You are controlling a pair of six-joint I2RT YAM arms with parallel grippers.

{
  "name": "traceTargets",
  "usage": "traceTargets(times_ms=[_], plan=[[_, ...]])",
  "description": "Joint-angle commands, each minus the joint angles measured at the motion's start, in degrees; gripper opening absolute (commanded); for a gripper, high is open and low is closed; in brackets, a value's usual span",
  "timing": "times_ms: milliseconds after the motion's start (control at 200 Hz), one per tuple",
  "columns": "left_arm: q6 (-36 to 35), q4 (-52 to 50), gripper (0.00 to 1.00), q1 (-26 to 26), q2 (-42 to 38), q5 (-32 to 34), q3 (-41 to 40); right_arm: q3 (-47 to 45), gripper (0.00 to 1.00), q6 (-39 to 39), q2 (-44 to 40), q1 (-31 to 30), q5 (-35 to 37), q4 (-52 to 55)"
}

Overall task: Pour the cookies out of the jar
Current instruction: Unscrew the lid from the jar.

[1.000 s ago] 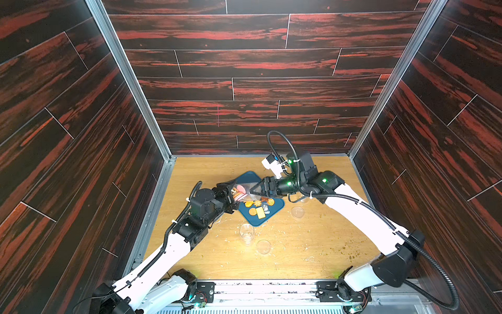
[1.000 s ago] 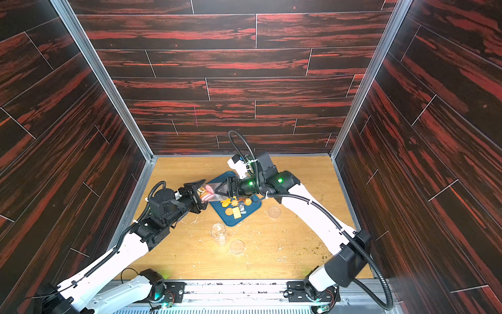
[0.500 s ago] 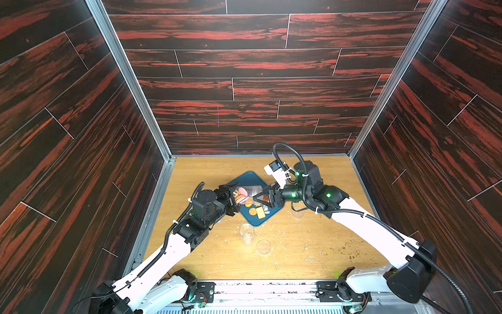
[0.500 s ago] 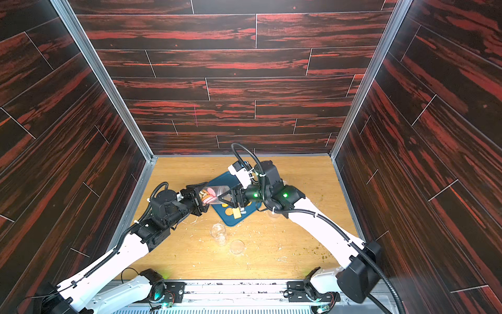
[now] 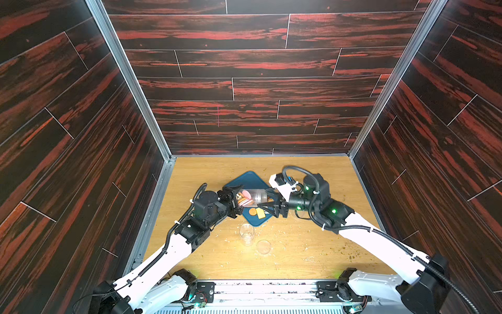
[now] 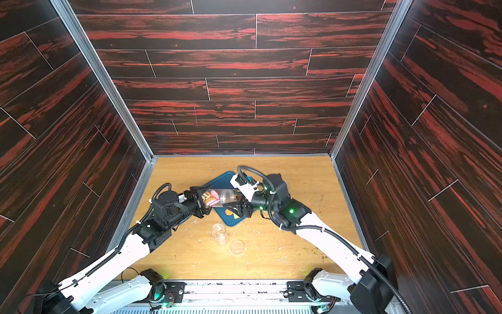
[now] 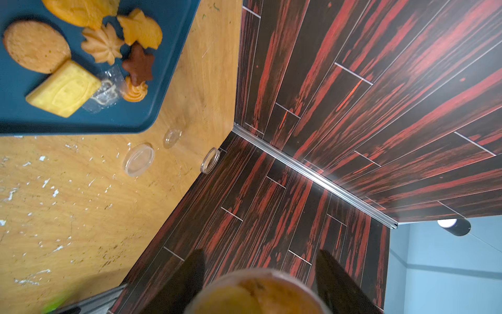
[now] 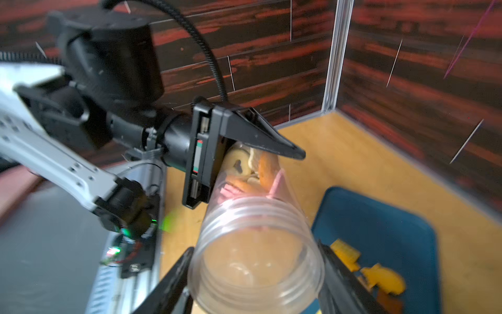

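Note:
A clear plastic jar (image 5: 254,196) (image 6: 224,196) lies on its side in the air over the blue tray (image 5: 245,178) (image 6: 220,179). My left gripper (image 5: 237,201) (image 7: 260,252) is shut on its base end. At the open threaded mouth (image 8: 255,244), my right gripper (image 5: 267,201) (image 8: 255,248) is shut on the rim, one finger on each side. Pink, tan and orange cookies (image 8: 252,171) (image 5: 244,199) sit packed at the base end. Other cookies (image 7: 62,89) (image 5: 256,212) lie on the tray.
A small clear crinkled packet (image 7: 104,92) lies among the tray's cookies. A small clear jar (image 5: 246,232) and a clear lid (image 5: 263,246) stand in front of the tray. More clear lids (image 7: 138,160) lie towards the right wall. Crumbs dot the wooden table (image 5: 312,244).
Both grippers and the jar have shifted a little right and towards the front. The right arm has swung forward. The jar stays on its side in both grips.

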State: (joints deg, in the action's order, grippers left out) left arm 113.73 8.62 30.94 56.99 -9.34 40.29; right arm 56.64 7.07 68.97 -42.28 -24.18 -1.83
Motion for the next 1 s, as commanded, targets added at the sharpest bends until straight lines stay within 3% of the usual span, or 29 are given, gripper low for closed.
traceTargets(times_ms=[0,386,696,992], plan=[[3.07,3.14,0.59,-2.11,-1.27,4.91,-0.30,-2.33,0.49,10.61,-3.65,1.32,6.98,-1.65],[3.09,2.67,0.59,-2.11,-0.73,4.36,-0.30,-4.52,0.50,26.38,-5.24,1.23,10.61,-1.97],[2.59,0.62,0.59,-2.29,-0.59,3.55,-0.94,-3.93,0.50,44.84,-6.56,0.34,14.82,2.09],[1.36,-0.51,0.59,-2.30,1.76,2.50,0.83,-8.80,0.51,62.59,-7.96,-4.14,26.37,-3.62]])
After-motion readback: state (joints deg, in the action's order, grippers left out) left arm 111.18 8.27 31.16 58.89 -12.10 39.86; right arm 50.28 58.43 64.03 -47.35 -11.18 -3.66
